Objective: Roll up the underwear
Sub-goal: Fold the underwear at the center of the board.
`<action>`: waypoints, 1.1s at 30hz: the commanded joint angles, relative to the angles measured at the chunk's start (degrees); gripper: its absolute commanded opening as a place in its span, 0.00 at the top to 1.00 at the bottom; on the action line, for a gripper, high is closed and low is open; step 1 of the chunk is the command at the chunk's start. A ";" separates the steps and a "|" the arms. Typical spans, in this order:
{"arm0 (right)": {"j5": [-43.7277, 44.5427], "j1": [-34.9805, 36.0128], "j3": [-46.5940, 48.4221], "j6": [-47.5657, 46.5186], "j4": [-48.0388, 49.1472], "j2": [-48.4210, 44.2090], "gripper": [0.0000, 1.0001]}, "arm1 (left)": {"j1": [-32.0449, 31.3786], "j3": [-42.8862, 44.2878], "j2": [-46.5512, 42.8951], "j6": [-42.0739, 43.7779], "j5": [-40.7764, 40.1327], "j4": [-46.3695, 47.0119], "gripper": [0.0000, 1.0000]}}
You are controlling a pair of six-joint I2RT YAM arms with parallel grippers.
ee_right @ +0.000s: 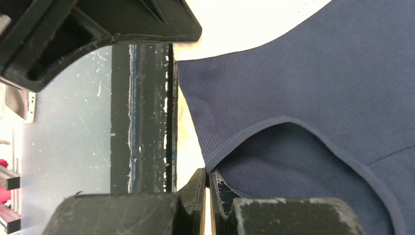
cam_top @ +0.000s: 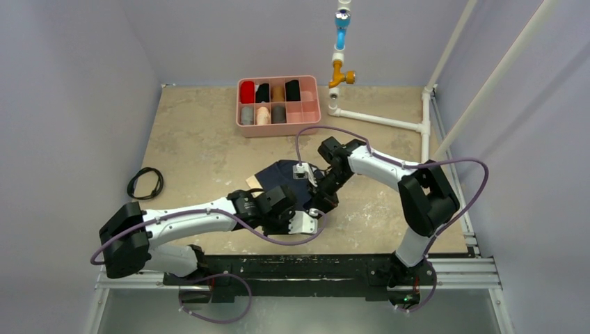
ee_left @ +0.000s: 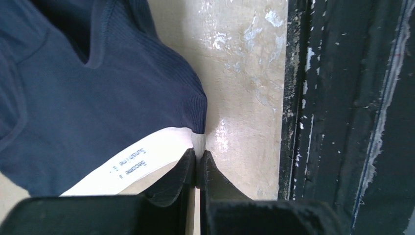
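Note:
The underwear [cam_top: 278,174] is navy blue with a pale cream band and lies spread near the table's middle front. My left gripper [cam_top: 307,221] is at its near edge. In the left wrist view the left gripper [ee_left: 198,157] is shut on the corner of the cream band [ee_left: 142,161], with the navy fabric [ee_left: 98,98] stretching away up and left. My right gripper [cam_top: 319,203] is close beside the left one. In the right wrist view the right gripper [ee_right: 208,175] is shut on the hemmed corner of the navy fabric [ee_right: 303,88].
A pink tray [cam_top: 278,132] with several fabric rolls stands at the back. A black cable [cam_top: 145,183] lies at the left. A white pipe frame [cam_top: 389,122] runs along the back right. The black front rail [cam_top: 299,261] is just in front of both grippers.

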 commanded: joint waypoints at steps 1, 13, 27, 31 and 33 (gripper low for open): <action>-1.59 -0.09 0.86 -2.86 -4.14 -4.12 1.00 | 0.16 2.90 -4.23 0.03 2.76 -2.53 1.00; 12.14 -0.18 15.33 5.89 -2.29 -3.07 1.00 | 17.33 6.87 -7.28 -1.27 13.30 -6.65 1.00; 18.22 -0.18 46.23 6.37 -9.95 22.33 1.00 | 35.71 9.83 1.39 -0.93 13.67 -4.27 1.00; 19.54 -0.15 53.59 6.81 -11.18 28.29 1.00 | 39.22 11.89 5.71 -0.88 12.88 -2.84 1.00; 20.17 -0.17 55.76 7.33 -10.67 30.39 1.00 | 40.08 12.73 7.74 -1.16 11.85 -2.21 1.00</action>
